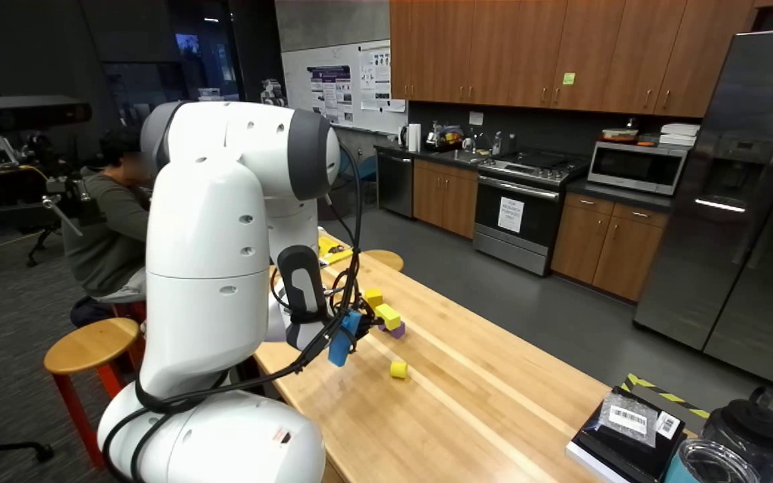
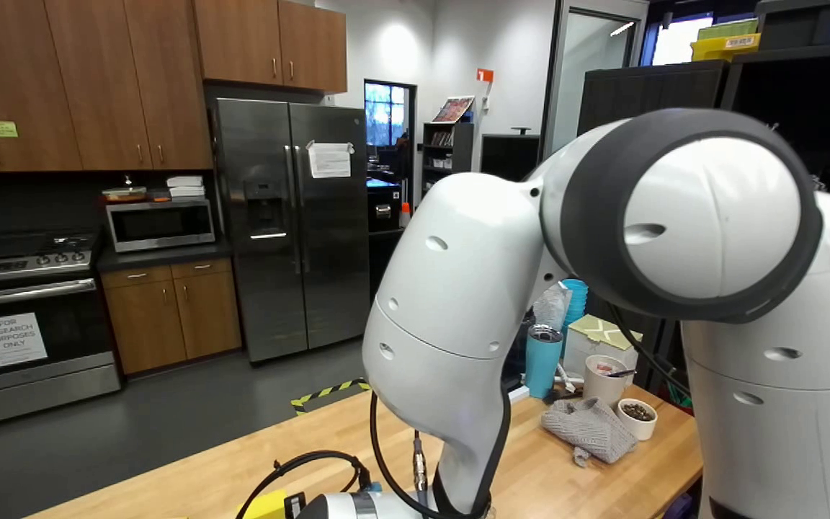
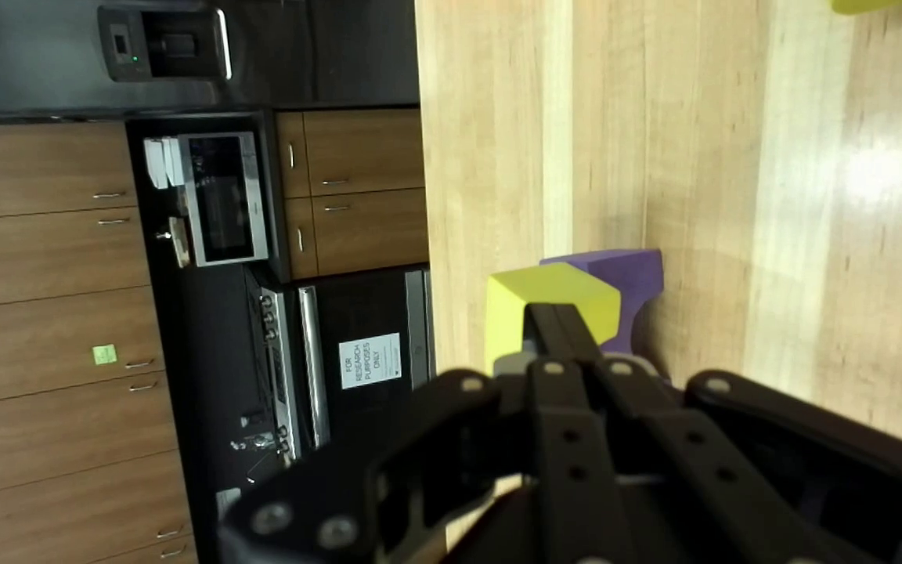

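Jaws: together, nothing seen clamped between them. In the wrist view they overlap the yellow block [image 3: 561, 288]; whether they touch it cannot be told.

The yellow block sits on top of the purple arch block [image 3: 637, 274], which keeps it off the table [image 1: 487, 389]. Support appears to come from below rather than from any grip. A curved notch shows in the purple piece; which way it faces is hard to settle.

Just beyond, in an exterior view, a second yellow block [image 1: 373, 296] has its base hidden, so contact with the others is uncertain. A yellow cylinder [image 1: 398, 369] rests directly on the wood, apart from them.

Black cable [image 1: 357, 245] is looped loosely along the arm [image 1: 205, 228], presumably to leave slack for wrist rotation.

Farther along the table: grey cloth [image 2: 591, 429], crumpled, beside a small white cup [image 2: 638, 430]; blue tumbler [image 2: 543, 360] upright behind them. Their spot near the table's end probably spares the working area.

On the floor past the edge, striped tape [image 2: 332, 393] likely marks a boundary. Farthest: oven [image 1: 517, 231] bearing a "for research purposes only" notice [image 1: 511, 214], placed at the front, probably for easy reading; refrigerator [image 2: 292, 238] nearby.
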Tool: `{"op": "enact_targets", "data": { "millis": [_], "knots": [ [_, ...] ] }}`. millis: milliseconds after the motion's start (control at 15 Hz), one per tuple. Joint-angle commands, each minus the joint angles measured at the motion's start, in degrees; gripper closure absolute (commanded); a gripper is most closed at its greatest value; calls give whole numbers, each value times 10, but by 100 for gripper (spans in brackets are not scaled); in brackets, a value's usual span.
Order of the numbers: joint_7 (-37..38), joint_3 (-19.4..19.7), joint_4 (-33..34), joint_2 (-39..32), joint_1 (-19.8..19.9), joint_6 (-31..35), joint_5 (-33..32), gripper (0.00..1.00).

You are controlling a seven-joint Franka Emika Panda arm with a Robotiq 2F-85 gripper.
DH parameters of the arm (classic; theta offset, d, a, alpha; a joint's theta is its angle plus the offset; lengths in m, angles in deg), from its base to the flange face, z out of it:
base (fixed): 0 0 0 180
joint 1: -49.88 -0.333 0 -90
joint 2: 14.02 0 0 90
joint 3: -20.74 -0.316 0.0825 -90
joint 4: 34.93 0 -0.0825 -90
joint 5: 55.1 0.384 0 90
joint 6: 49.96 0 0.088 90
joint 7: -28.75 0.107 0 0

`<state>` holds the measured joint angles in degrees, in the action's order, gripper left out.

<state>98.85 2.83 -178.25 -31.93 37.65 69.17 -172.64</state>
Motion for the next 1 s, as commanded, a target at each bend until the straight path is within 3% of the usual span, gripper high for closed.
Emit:
{"op": "enact_targets", "data": {
  "millis": [0,933],
  "knots": [
    [-4,-3,-5,2,-2,2,-7,100],
    [-29,-6,26,-16,-4,9,-12,100]
  ]
}}
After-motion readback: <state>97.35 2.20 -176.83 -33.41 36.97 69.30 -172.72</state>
